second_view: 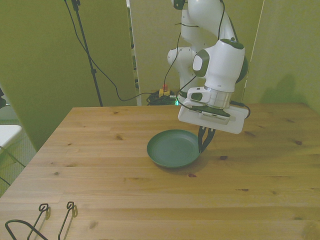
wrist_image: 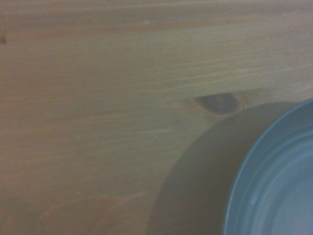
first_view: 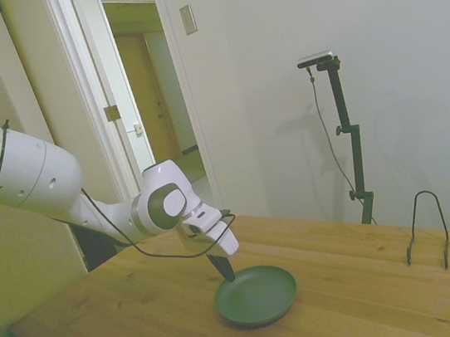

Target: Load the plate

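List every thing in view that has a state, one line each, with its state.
plate: empty, flat on the table.
end effector: down at the plate's rim on the front view's right, fingers closed on it.
wire rack: upright, empty, standing apart from the plate.
table: carries the plate and the wire rack.
door: open.

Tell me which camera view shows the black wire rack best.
The side view: the black wire rack stands whole and upright on the wooden table. The front view cuts it off at the bottom edge. The wrist view misses it.
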